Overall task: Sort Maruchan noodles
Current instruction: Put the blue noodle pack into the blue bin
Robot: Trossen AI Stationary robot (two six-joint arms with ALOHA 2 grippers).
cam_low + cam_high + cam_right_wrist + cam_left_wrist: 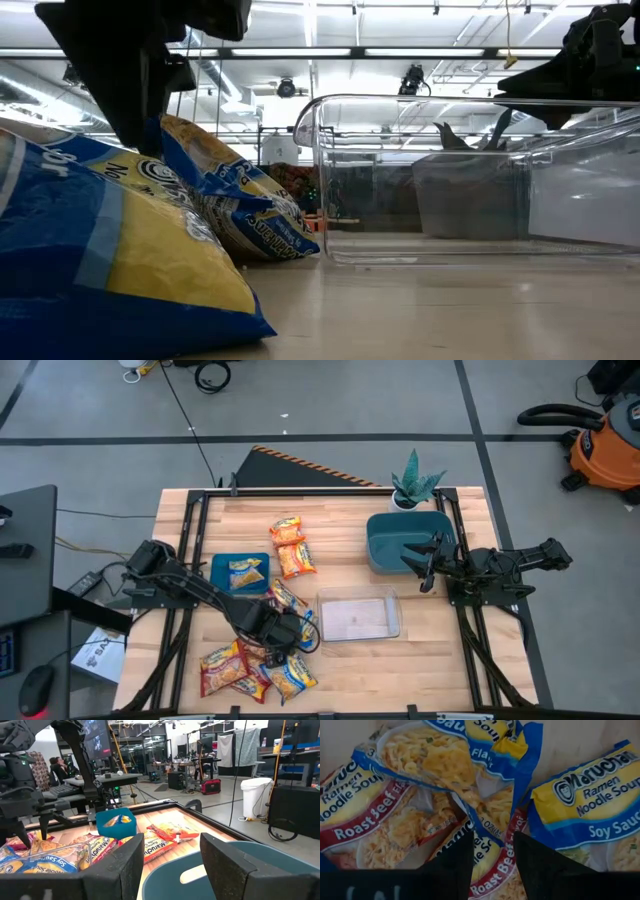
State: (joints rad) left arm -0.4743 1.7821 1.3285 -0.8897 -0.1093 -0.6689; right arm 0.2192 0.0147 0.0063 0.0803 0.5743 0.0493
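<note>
Hovering over the near pile: left gripper (283,632) sits low on the heap of Maruchan noodles (255,663) at the table's front-left, fingers parted a narrow gap, nothing between them yet. In the left wrist view the fingertips (455,865) straddle a Roast Beef packet (490,870), with a blue-trim packet (455,760) lying across it and a Soy Sauce packet (590,805) just beside.

Risks, as I read them:
- Packets overlap and are glossy. A close here could pinch two at once, or a corner only, and the packet slides out on lift.
- Blue-trim one rests on the red one, so pulling the lower drags the upper and scatters the heap.
- Flavour mix-up likely if the grab lands on the overlap.

Further back: blue tray (221,563) holds one packet (245,572). Clear bin (390,628) sits just right of the pile, looks empty. Two orange-trim packets (291,546) lie loose mid-table. Right gripper (428,560) waits over the teal bin (385,535), fingers about half open, holding nothing. Potted plant (415,485) at the far edge, close to that bin, so a wide right-arm swing could clip it.
</note>
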